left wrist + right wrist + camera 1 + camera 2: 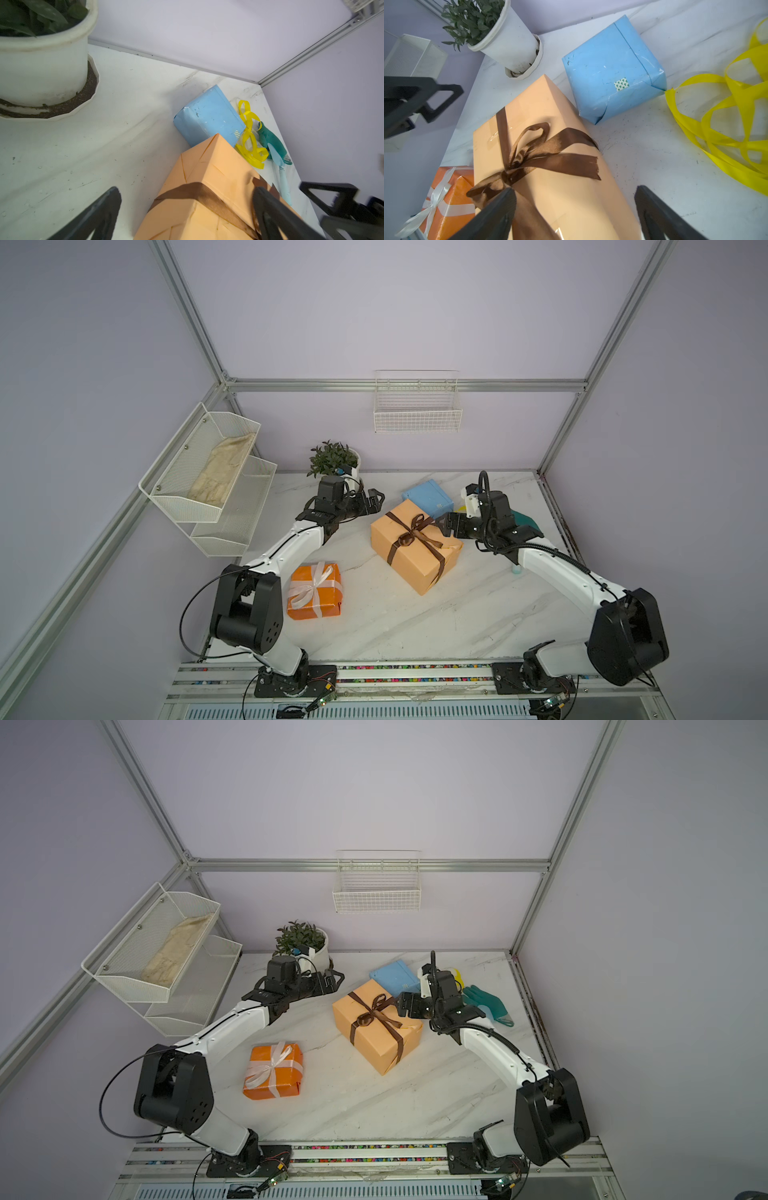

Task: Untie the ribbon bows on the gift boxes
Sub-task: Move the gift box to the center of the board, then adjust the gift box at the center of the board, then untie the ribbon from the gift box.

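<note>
Hovering wide-jawed in a top view, the right gripper (443, 526) is sitting just beside the dark brown satin bow (412, 532) on the large peach paper-wrapped box (419, 572), nearer than the left gripper (376, 499). Right wrist view: the bow's tail (571, 164) is stretching across the jaw gap, just ahead. Left wrist view: the left gripper is gaping too, empty.

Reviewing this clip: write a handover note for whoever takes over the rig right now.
Left tool: open, empty, near the far corner of the peach box.
Right tool: open at the brown bow on that box, nothing gripped; contact unclear.
Done: the blue box is bare, and the yellow ribbon lies loose on the table beside it.
Left to do: the brown bow is tied, and so is the white bow on the orange box.
</note>
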`<action>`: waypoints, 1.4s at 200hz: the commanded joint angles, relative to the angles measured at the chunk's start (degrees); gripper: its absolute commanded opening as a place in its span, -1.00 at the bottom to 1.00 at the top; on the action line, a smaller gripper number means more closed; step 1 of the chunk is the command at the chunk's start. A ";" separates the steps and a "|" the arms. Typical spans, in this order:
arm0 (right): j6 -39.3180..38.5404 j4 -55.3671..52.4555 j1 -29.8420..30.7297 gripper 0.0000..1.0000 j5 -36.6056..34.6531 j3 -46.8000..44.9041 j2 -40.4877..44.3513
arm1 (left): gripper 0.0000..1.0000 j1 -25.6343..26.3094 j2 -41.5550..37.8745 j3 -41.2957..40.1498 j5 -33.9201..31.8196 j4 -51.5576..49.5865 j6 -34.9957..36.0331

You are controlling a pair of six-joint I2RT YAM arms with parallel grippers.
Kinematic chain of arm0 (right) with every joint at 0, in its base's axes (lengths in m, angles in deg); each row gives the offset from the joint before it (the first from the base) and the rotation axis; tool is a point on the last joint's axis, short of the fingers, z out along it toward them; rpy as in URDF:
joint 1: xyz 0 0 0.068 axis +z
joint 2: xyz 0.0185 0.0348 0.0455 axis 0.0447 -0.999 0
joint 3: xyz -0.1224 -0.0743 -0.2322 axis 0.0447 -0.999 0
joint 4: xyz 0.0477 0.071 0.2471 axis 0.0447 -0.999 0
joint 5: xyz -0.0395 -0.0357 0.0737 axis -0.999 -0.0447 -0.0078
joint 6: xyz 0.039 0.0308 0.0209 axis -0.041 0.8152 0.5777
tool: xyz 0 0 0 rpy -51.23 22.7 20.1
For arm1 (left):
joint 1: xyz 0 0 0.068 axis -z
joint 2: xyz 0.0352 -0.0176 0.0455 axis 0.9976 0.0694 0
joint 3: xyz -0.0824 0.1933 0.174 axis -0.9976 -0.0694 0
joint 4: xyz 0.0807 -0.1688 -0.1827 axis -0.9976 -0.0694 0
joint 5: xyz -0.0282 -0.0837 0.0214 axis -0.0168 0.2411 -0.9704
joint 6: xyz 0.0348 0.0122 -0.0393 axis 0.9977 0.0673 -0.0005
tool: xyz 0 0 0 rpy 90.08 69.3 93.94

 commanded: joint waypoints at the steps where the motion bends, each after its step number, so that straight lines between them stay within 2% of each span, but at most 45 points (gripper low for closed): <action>1: -0.12 3.34 -2.20 0.81 15.59 -0.32 -1.90 | 0.99 0.98 -6.95 -7.20 0.96 -3.43 -3.02; 13: 1.15 5.64 -2.21 0.81 19.59 -1.98 -2.06 | 1.00 2.32 -10.49 -10.46 2.42 -2.64 -5.92; 30: 2.08 5.42 -2.25 0.77 21.45 -3.74 -2.17 | 1.00 4.89 -12.63 -14.32 3.23 -0.13 -10.08; 64: 8.20 10.02 -2.01 0.64 27.11 -10.00 1.50 | 1.00 8.39 -10.86 -18.84 5.92 10.96 -17.43; 83: 10.05 11.55 -0.20 0.63 28.55 -12.43 4.86 | 0.99 9.49 -5.05 -16.97 7.94 14.14 -17.38; 111: 9.03 7.49 2.16 0.63 28.59 -13.00 8.52 | 1.00 9.58 3.44 -10.61 12.51 15.39 -16.08; 137: 7.67 0.16 2.23 0.66 20.92 -12.41 11.69 | 1.00 9.65 8.29 -5.17 13.72 15.87 -14.63; 156: 6.92 -4.56 2.15 0.66 14.27 -10.56 12.21 | 1.00 9.50 8.81 -2.47 11.06 11.35 -11.40; 169: 4.86 -7.25 2.15 0.66 12.70 -8.89 11.57 | 1.00 9.41 7.52 -0.97 6.93 5.41 -7.35; 189: 2.63 -10.55 2.15 0.66 10.78 -6.42 10.01 | 1.00 9.24 3.45 -0.34 -0.40 -2.52 -1.65; 205: 0.62 -14.28 2.13 0.65 6.41 -3.82 8.91 | 1.00 9.31 -0.72 0.00 -6.28 -8.02 1.96; 225: -0.05 -14.07 2.17 0.63 1.68 -1.44 8.01 | 0.99 9.64 -5.54 -0.12 -8.68 -11.23 4.09; 235: -0.61 -13.27 2.24 0.54 2.22 -0.01 7.03 | 1.00 10.21 -7.16 -0.04 -8.45 -12.08 3.89; 258: -0.41 -9.72 2.95 0.10 8.20 1.97 4.33 | 0.87 13.12 -9.62 0.76 -8.58 -13.99 2.83; 280: 0.15 -8.01 5.66 0.08 7.89 2.51 2.06 | 0.74 16.49 -9.40 1.57 -9.49 -15.24 1.51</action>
